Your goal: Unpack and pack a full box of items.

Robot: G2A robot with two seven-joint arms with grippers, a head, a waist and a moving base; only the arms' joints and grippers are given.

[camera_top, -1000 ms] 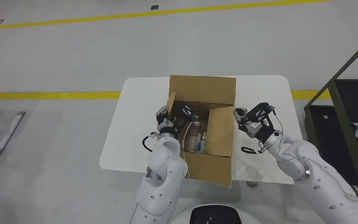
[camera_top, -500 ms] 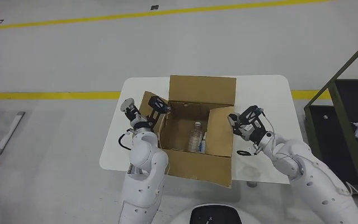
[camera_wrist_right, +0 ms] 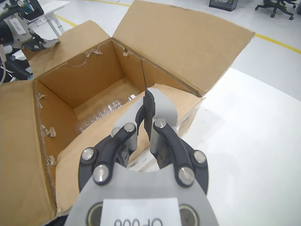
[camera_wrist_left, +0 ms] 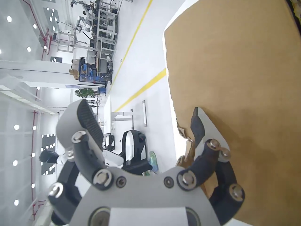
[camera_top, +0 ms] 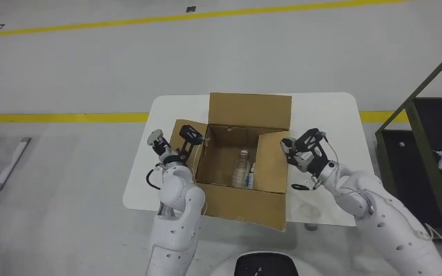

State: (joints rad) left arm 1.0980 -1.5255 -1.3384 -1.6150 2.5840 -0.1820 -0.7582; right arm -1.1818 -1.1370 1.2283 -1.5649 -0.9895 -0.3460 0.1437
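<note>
An open cardboard box [camera_top: 248,110] stands mid-table with three flaps spread and the right flap folded in over the opening. A clear plastic bottle [camera_top: 239,168] lies on its floor beside a small blue-capped item [camera_top: 251,172]. My left gripper [camera_top: 173,135] is open at the left flap [camera_top: 195,156]. In the left wrist view the flap's [camera_wrist_left: 235,59] torn edge sits between the gripper's [camera_wrist_left: 138,111] fingers, against one pad [camera_wrist_left: 196,125]. My right gripper [camera_top: 295,146] is shut and empty by the right flap [camera_top: 273,162]. The right wrist view shows that gripper [camera_wrist_right: 145,99] shut in front of the flap [camera_wrist_right: 178,104], with the bottle [camera_wrist_right: 103,114] beyond.
The white table [camera_top: 324,110] has bare surface right of the box and at its back left corner. A dark metal rack [camera_top: 414,138] stands off the table's right side. The front flap [camera_top: 255,203] hangs over the near edge.
My left gripper came out of the box and swung leftward, folding the left flap outward. My right gripper stayed shut by the right flap and moved only a little.
</note>
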